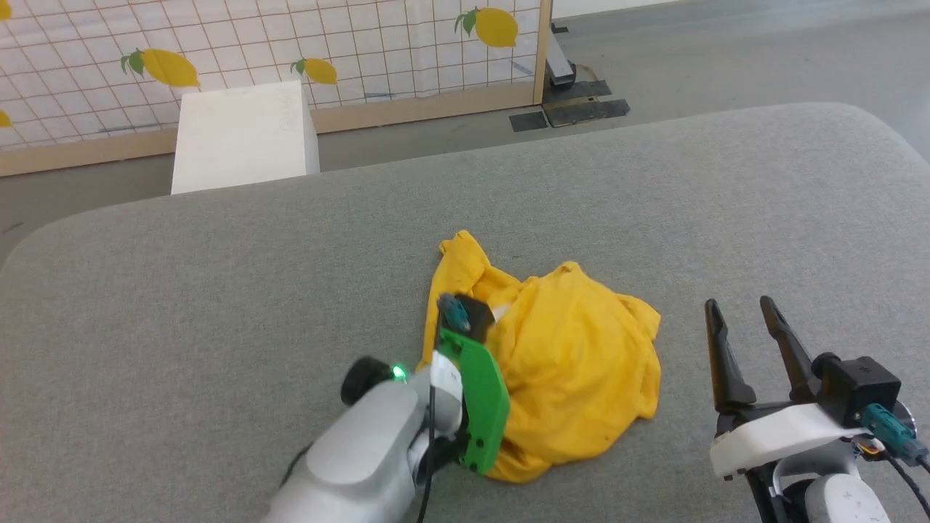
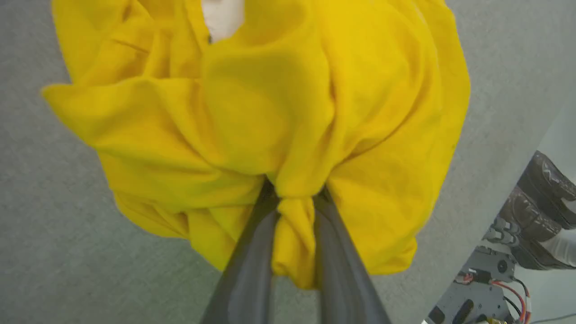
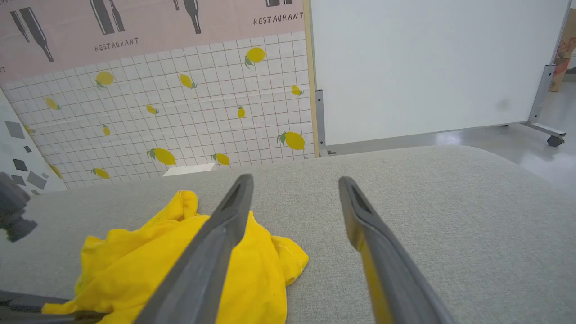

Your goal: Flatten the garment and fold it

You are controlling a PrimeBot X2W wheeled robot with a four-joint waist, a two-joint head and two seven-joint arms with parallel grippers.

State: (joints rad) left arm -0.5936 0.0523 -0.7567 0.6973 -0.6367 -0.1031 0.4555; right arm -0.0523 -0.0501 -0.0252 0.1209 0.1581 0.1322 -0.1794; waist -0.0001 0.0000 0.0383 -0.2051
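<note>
Closest in, the pale left forearm (image 1: pixel 363 450) reaches up and to the right from the near edge, over the wide grey table (image 1: pixel 218 290). The garment (image 1: pixel 574 356) lies as a crumpled yellow heap on the near middle of that table, with one lobe trailing toward the far left. No print shows, and the cloth is not flattened at all, so I judge the task to be at its very start.

To the right of the heap, well apart from it, the right gripper (image 1: pixel 741 305) hovers with its jaws wide open and nothing between them. At the heap's left side, the left gripper (image 2: pixel 295 189) is closed tight on a thick bunch of yellow cloth, several layers gathered into a knot between the fingers (image 2: pixel 252 270).

Such a bunched pinch probably will not open the shirt by itself. A good next move would be to raise it gently so the folds hang free, then send the right gripper to a single clear edge, perhaps the ruffled border on the right (image 1: pixel 647 319). Drawing the two apart low over the table should spread the cloth without dragging it off.
</note>
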